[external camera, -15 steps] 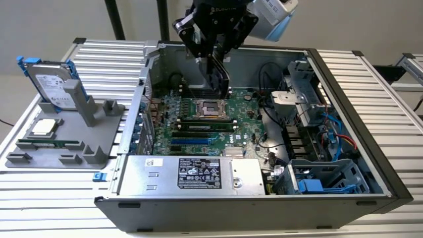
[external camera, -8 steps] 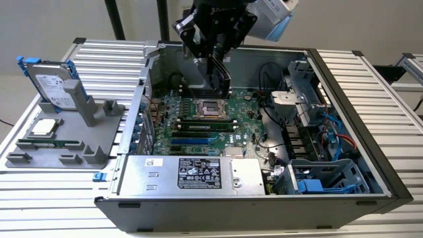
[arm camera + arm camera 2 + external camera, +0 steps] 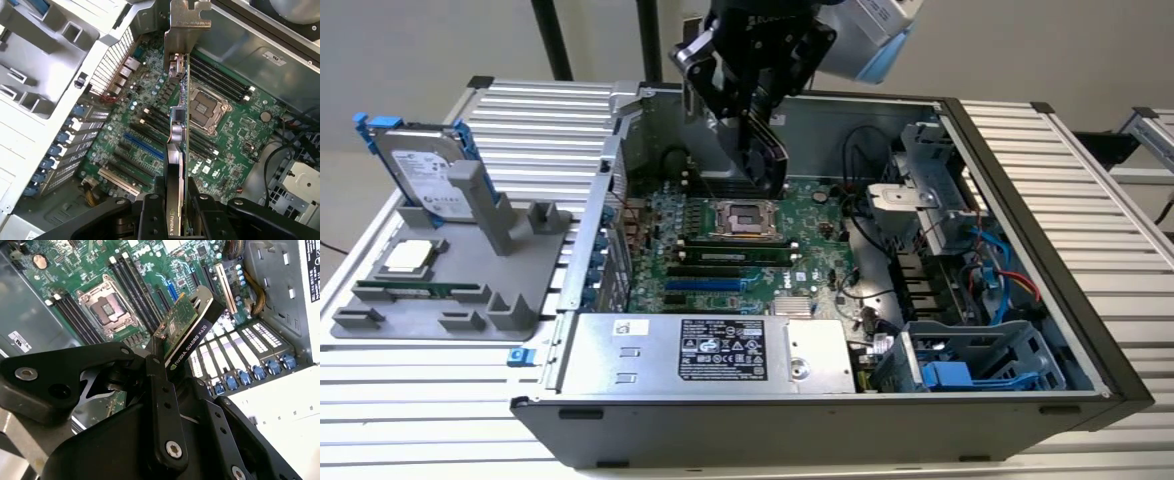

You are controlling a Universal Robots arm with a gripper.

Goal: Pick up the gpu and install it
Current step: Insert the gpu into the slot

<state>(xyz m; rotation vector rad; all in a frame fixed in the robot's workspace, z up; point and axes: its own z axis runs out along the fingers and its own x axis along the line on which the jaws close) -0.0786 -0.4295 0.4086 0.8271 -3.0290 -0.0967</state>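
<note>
Above the open case (image 3: 787, 430), the gripper (image 3: 750, 105) clenches the gpu (image 3: 770, 152). The card hangs edge-on as a dark blade over the motherboard (image 3: 707, 270), apart from it and near the case's far wall. Room lies open beneath it around the socket (image 3: 743, 217). The power supply (image 3: 707, 350) bounds the board on the near side, while cables (image 3: 994, 270) and a drive cage (image 3: 974, 355) crowd the exterior view's right. In the first wrist view the black fingers (image 3: 150, 215) cover the card's held end, and its silver bracket (image 3: 186, 25) stands clear at the other end. The arm (image 3: 867, 40) is cut off by the exterior view's upper edge and reaches down, slightly tilted. On the exterior view's left, a hard drive (image 3: 420, 170) stands in a grey tray (image 3: 400, 320) outside the case.
</note>
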